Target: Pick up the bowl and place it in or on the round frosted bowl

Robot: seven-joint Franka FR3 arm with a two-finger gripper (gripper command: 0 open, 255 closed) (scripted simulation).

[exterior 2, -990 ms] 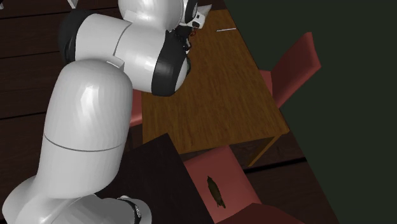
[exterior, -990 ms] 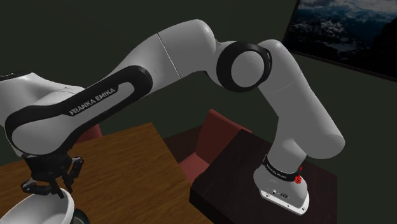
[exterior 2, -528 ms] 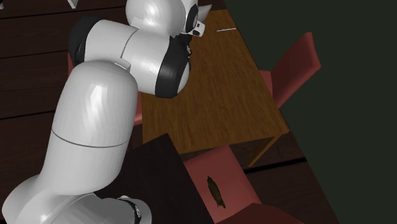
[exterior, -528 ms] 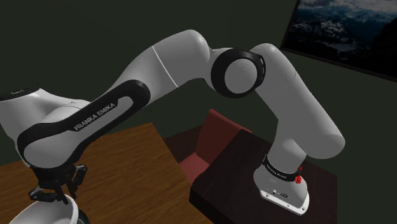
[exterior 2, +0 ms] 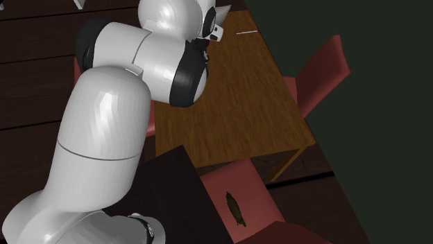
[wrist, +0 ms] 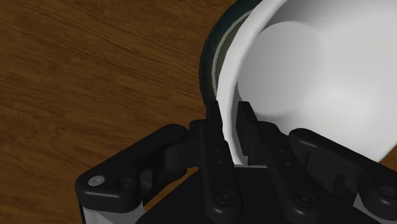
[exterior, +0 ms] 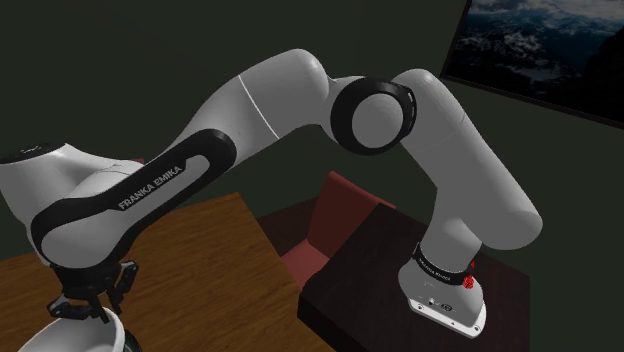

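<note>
We see the fingers clamped on the rim of the white bowl, over a dark-rimmed bowl on the wooden desk.

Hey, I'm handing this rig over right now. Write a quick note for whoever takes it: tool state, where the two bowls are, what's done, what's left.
Tool: shut on the white bowl, with one finger on each side of its rim.
Bowls: the white bowl is over the dark-rimmed bowl on the wooden table and covers most of it. I cannot tell whether it already rests inside.
Done: the white bowl is gripped and positioned over the target.
Left: probably lower it until seated, open the tool, then back away.
</note>
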